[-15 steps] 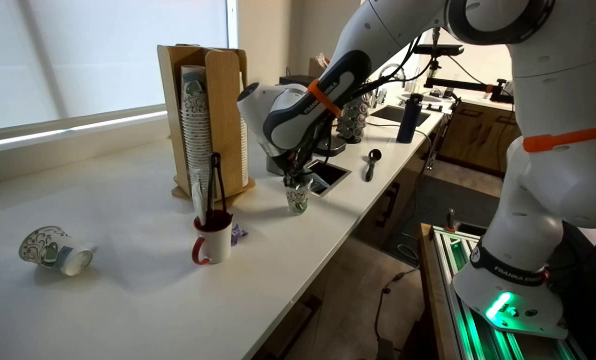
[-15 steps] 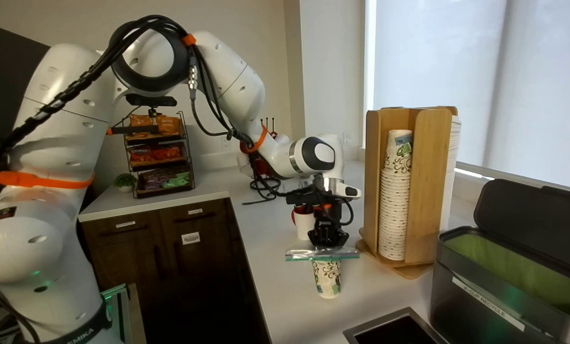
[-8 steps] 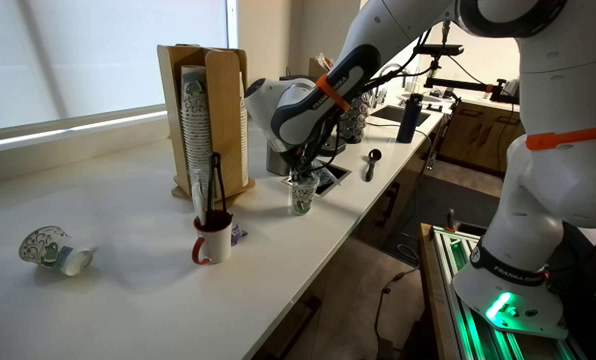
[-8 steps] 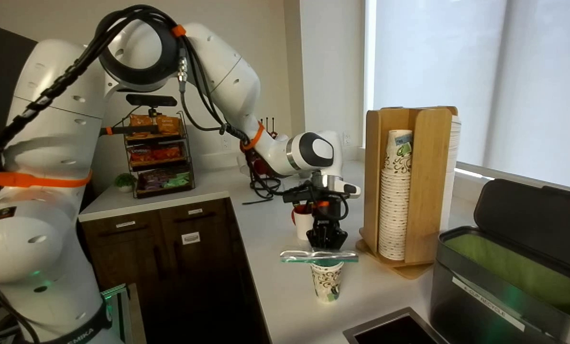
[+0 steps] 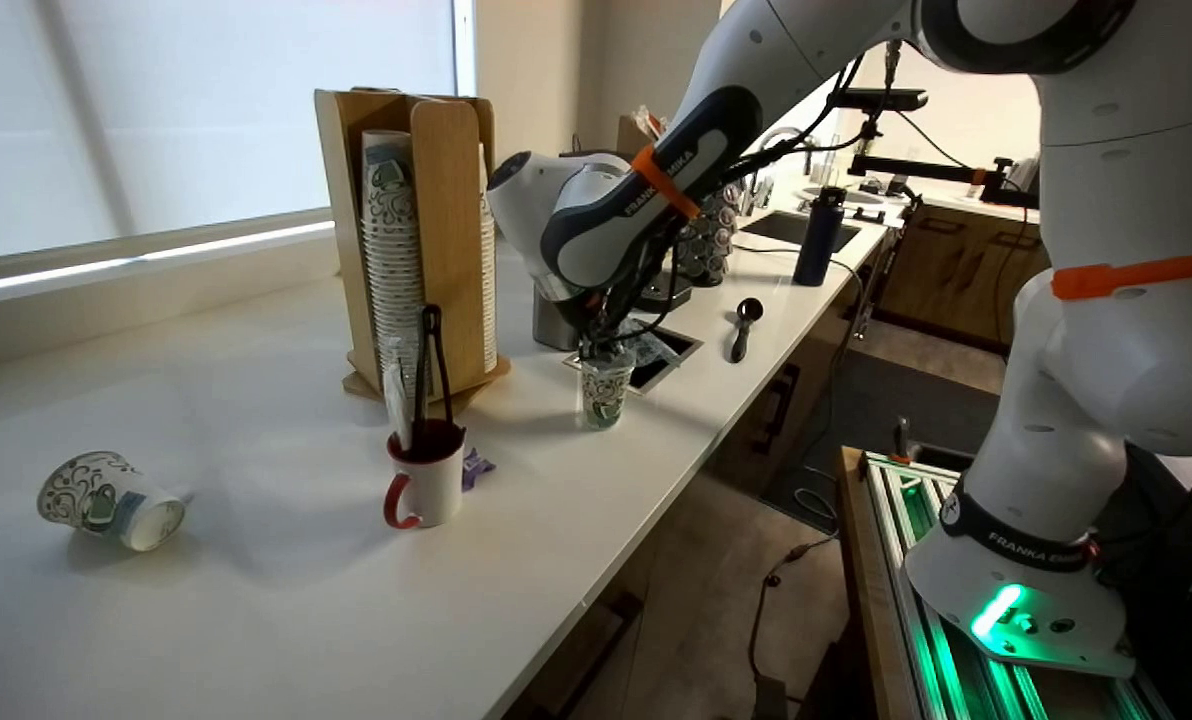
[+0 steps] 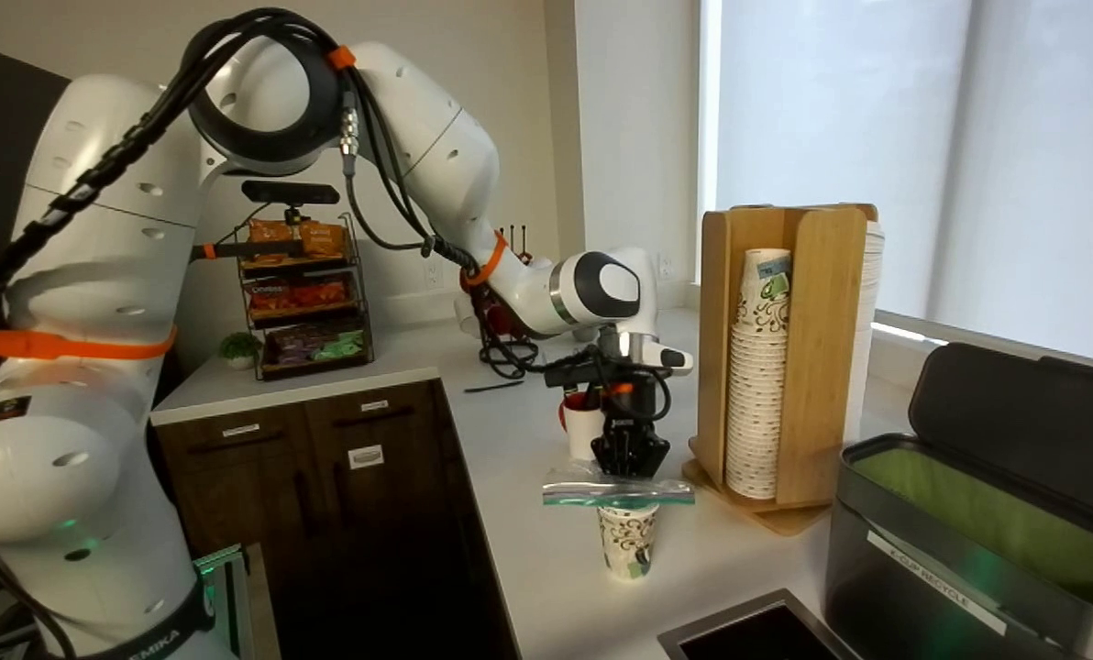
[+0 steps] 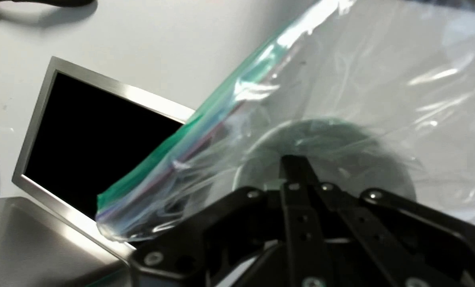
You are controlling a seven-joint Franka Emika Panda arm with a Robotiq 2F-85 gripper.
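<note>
White counter (image 5: 306,620) beside a window (image 5: 206,110); gripper (image 7: 297,162) pressed together, tips at a clear zip bag (image 7: 365,83), can't tell if bag is pinched between; bag spread over an upright paper cup (image 6: 628,543); wooden cup stand (image 5: 448,240) and mug (image 5: 441,488) near, tipped cup (image 5: 106,500) well apart

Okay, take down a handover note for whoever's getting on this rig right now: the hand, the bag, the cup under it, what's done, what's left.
Hand: shut, tips down over the mouth of the paper cup; I can't tell whether it pinches the zip bag.
Bag: spread across the cup's mouth, its zip strip reaching past both sides; whether the cup is inside it is unclear.
Cup: upright on the counter, near the steel-framed opening.
Done: bag is at the cup.
Left, I'd guess: letting the bag settle and lifting the hand clear.
</note>
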